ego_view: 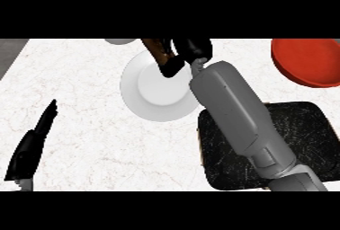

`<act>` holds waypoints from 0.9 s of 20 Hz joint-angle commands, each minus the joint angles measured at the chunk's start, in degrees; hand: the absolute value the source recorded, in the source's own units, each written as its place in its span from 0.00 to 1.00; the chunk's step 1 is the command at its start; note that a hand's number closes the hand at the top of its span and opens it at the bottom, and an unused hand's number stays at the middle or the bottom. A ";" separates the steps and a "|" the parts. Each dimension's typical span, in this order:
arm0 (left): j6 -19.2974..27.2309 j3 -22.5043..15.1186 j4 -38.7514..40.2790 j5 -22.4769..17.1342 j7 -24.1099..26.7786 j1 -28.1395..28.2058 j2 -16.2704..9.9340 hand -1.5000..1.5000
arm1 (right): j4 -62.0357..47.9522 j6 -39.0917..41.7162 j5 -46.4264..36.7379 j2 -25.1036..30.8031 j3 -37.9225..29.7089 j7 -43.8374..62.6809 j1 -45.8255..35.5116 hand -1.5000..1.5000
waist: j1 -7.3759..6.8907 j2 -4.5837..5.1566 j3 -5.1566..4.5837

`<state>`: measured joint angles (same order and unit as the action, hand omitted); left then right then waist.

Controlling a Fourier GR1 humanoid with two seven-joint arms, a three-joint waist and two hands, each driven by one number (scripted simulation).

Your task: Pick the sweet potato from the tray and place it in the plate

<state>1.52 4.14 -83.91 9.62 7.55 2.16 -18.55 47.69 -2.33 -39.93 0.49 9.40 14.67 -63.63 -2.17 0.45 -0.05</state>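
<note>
— Well, where's the sweet potato (pixel 155 48)?
— In my right hand (pixel 189 50), fingers curled round it, over the far edge of the white plate (pixel 149 92).
— And the tray (pixel 302 123)?
— Near right, under my forearm. My left hand (pixel 32 143) rests open, near left.

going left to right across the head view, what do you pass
left hand → white plate → right hand, holding the sweet potato over the plate's far edge → black tray → red bowl
</note>
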 commanded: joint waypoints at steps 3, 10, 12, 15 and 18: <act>-0.85 -0.66 -0.28 0.38 -1.93 -3.34 0.41 0.50 | -15.04 -5.15 7.42 -0.47 3.38 -5.31 -3.78 1.00 | -1.25 0.48 0.02; -0.02 -2.35 -0.95 1.65 -3.27 -3.45 2.41 0.50 | -19.24 -12.83 19.66 -0.48 8.59 1.75 -2.51 0.00 | -2.51 0.37 0.02; 0.08 -1.30 1.31 1.70 -1.77 -4.92 1.87 0.50 | -23.19 -16.27 20.00 -0.49 7.74 -3.08 -3.33 0.00 | -2.72 0.82 0.01; -0.66 -2.72 1.02 2.27 -1.72 -4.56 2.42 0.50 | -22.45 -19.61 24.40 -0.49 8.71 -5.41 -3.30 0.00 | -3.28 0.84 0.04; -0.15 -0.84 2.68 1.85 -0.41 -4.55 1.74 0.50 | -19.35 -24.12 28.52 -0.49 4.42 -9.57 -2.75 0.00 | -2.21 0.65 0.07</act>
<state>1.53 2.57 -82.09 11.75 7.49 -1.11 -16.56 26.99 -21.33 -16.17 0.00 15.71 8.39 -66.75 -4.73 1.17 -0.01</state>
